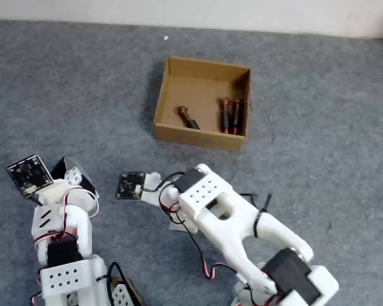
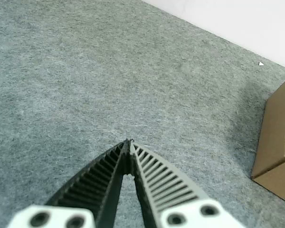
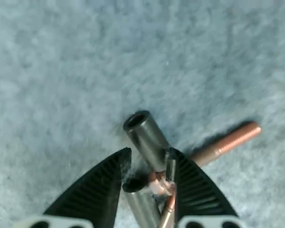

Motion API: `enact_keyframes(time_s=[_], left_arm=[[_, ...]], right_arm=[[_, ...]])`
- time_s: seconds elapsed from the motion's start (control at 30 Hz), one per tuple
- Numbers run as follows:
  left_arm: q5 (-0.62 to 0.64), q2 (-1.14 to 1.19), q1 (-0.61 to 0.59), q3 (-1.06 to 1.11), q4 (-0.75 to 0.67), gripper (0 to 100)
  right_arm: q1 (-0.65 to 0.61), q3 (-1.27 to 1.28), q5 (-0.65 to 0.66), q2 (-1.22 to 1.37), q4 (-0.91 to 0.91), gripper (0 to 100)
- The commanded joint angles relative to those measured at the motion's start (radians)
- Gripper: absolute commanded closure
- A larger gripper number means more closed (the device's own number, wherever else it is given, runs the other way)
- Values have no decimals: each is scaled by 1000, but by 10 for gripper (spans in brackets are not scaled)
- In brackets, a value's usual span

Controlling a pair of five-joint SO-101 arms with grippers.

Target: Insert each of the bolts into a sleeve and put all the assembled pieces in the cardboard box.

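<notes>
Three finished pieces (image 1: 230,115) lie inside the cardboard box (image 1: 201,137), which stands on the grey desk (image 1: 319,95) well beyond both arms.

The loose parts are under the right gripper (image 3: 150,152). Its fingers (image 3: 104,185) are spread moderately wide and clamp nothing. One grey sleeve (image 3: 145,135) lies tilted in the gap between them, with its open mouth pointing away past the tips. A second sleeve (image 3: 141,204) sits deeper in the gap, near the palm. Something copper-coloured is tangled beside it, probably a bolt, though too little shows to be sure. A clearer copper bolt (image 3: 228,140) lies on the felt outside one finger, with its threaded end pointing away from the sleeves.

These parts look like small, stiff metal, dense for their size and not fragile. Their round, smooth walls should roll on the desk and slip in a loose pinch. The sleeve is best taken across the middle of its barrel, leaving the mouth free for a bolt. The bolt is best held near its head end so the thread can lead in. With the parts crowded together, closing now could catch two at once.

The left gripper (image 2: 128,142) hangs over bare felt with its fingers pressed together and empty.
</notes>
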Motion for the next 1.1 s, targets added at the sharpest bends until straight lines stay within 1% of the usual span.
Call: enact_keyframes(time_s=[0.0,0.27,0.47,0.5,0.6,0.67,0.83,0.97,1.07], left_arm=[[-8,-10,-16,5,-31,993],[-8,-10,-16,5,-31,993],[-8,-10,-16,5,-31,993],[-8,-10,-16,7,-31,993],[-8,-10,-16,7,-31,993],[-8,-10,-16,7,-31,993],[-8,-10,-16,7,-31,993],[-8,-10,-16,7,-31,993],[-8,-10,-16,7,-31,993]], right_arm=[[-10,2,9,42,15,889],[-8,-1,9,140,12,892],[-7,-56,-2,147,21,892],[-7,-68,-26,147,21,892],[-10,-114,-163,147,22,889],[-12,-130,-219,147,22,889],[-21,-134,-273,150,22,886],[-22,-140,-365,148,21,822],[-21,-140,-387,154,13,803]])
